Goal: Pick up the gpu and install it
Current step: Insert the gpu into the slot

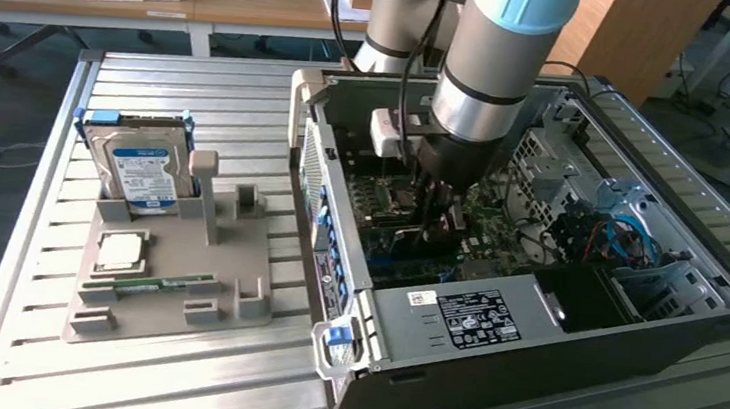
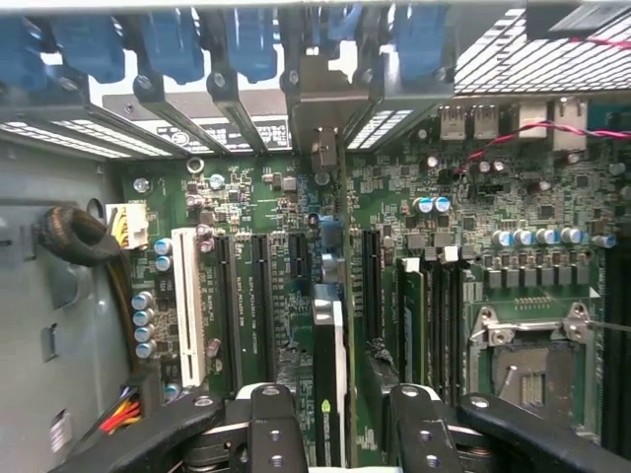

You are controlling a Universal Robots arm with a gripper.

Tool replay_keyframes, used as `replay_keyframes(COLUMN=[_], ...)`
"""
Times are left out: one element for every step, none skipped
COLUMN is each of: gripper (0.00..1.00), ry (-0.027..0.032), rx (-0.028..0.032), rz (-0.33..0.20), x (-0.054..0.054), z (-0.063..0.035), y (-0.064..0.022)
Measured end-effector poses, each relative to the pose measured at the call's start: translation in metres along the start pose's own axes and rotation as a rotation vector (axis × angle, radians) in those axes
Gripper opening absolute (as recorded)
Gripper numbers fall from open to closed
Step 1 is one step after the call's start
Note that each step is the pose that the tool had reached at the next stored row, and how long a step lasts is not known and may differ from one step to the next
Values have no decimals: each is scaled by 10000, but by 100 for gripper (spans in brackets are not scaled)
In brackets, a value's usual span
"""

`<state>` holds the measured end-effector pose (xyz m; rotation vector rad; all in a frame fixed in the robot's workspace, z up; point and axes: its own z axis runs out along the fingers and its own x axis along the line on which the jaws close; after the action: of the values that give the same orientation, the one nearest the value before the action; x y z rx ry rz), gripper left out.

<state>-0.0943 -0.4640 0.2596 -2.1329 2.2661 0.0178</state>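
Gripper (image 2: 330, 414) stood part open astride the gpu (image 2: 328, 379) upright in its motherboard (image 2: 296, 197) slot; a half-seated card could tilt loose.

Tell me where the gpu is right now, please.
The gpu stands on edge in a motherboard slot inside the computer case, between the open pincer's fingers, with its bracket at the case's rear wall.
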Motion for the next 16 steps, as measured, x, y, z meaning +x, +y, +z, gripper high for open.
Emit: replay_keyframes(gripper=[40,40,40,40,40,40,40,40,40,40,40,40,40,40,40,40], ry=[-1,-1,-1,-1,-1,-1,-1,-1,0,-1,-1,-2,0,-1,0,0], rx=[0,0,0,0,0,0,0,0,-1,-1,-1,0,-1,0,0,-1], rz=[0,0,0,0,0,0,0,0,0,0,0,0,0,0,0,0], x=[-1,-2,-3,-4,-5,-6,-7,-9,-10,-11,-12,-13,-14,-15,-15,-16], z=[-32,-62,-91,-125,-160,-199,-239,-285,-324,-361,-395,-426,-458,-489,-513,-534], y=[0,-1,-1,-2,-2,-2,-3,-3,-4,-4,-5,-5,-5,-6,-6,-6])
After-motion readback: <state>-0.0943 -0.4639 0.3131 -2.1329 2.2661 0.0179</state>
